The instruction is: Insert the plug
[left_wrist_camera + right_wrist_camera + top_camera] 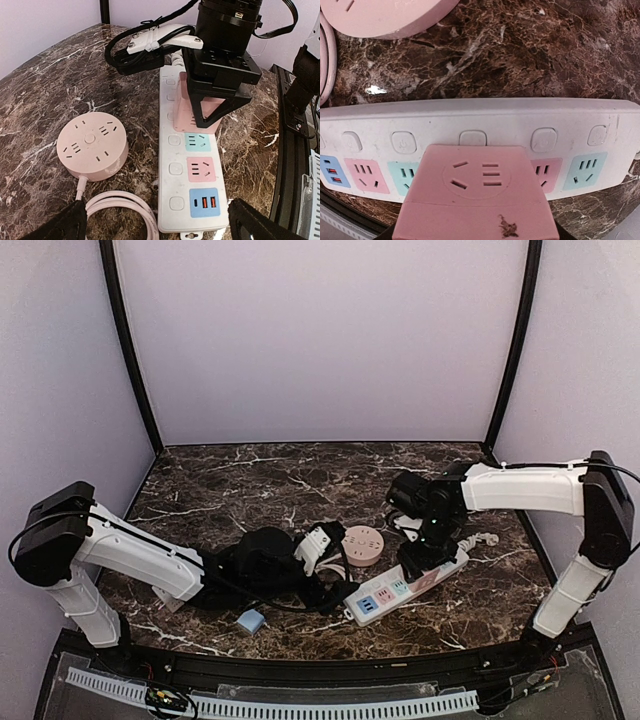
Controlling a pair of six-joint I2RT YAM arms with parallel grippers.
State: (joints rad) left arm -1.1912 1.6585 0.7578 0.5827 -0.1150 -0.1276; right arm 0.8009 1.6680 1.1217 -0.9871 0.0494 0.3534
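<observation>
A pink cube-shaped plug (475,195) with sockets on its top face sits over the middle of the white power strip (480,117), covering one outlet. My right gripper (220,95) is shut on the plug (186,107) from above, its black fingers clamping the plug's sides. Whether the prongs are fully seated I cannot tell. My left gripper (157,225) stands open, wide, at the strip's (175,150) USB end, holding nothing. From above, the right gripper (430,540) hovers over the strip (405,585), and the left gripper (318,548) lies just to its left.
A round pink socket hub (91,145) rests left of the strip, its pink cable (120,207) coiled near my left fingers. A small blue block (250,621) lies near the table's front edge. Black frame posts stand at the back corners.
</observation>
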